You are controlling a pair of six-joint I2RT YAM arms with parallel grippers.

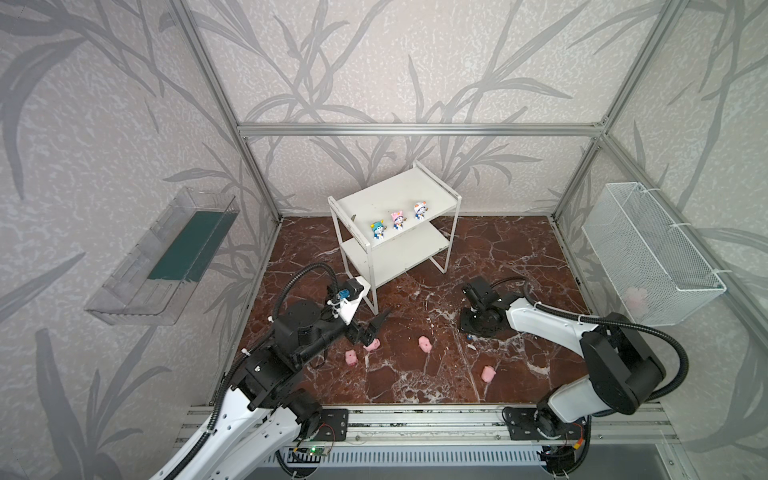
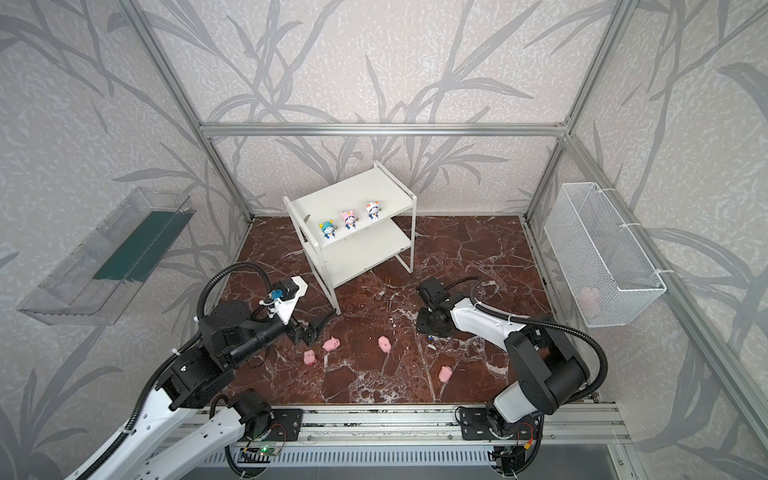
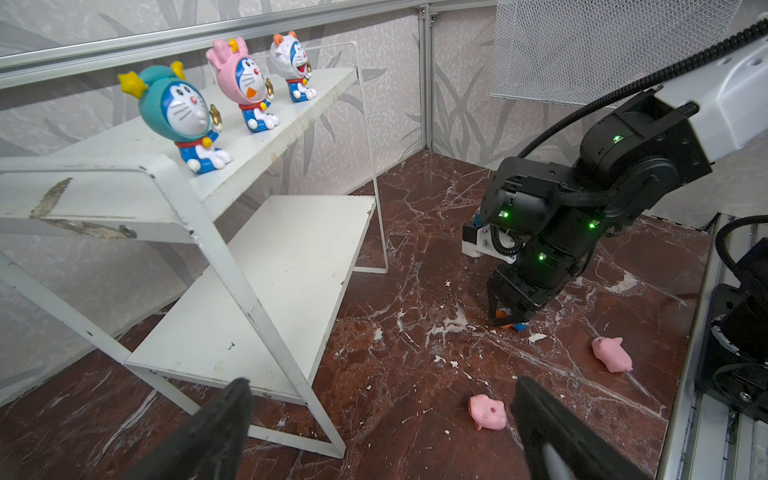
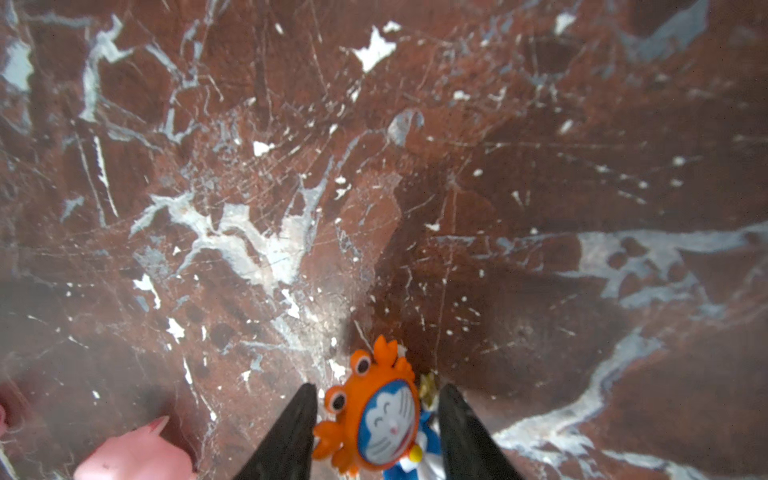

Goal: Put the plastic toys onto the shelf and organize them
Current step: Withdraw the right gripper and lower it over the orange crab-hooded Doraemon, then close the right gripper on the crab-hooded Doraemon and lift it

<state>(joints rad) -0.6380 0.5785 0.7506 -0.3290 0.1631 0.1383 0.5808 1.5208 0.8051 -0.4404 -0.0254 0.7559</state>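
Observation:
The white shelf (image 1: 399,195) (image 2: 353,195) (image 3: 270,282) stands at the back. On its top board stand the teal-hat (image 1: 377,230) (image 3: 183,116), pink-hat (image 1: 398,220) and white-hat (image 1: 419,210) toys. The orange-hat toy (image 4: 386,419) is down at the floor between the fingers of my right gripper (image 4: 378,390) (image 3: 509,320), which is open, with no clear gap showing on either side. Several pink pigs (image 1: 424,343) (image 1: 488,373) lie on the floor. My left gripper (image 3: 382,382) (image 1: 376,328) is wide open and empty near the shelf's front leg, with a pig (image 3: 487,411) beside one finger.
A white wire-mesh basket (image 1: 648,249) hangs on the right wall and a clear tray with a green panel (image 1: 166,257) on the left wall. An aluminium rail (image 1: 415,424) runs along the front edge. Another pig (image 4: 133,457) lies close to my right gripper.

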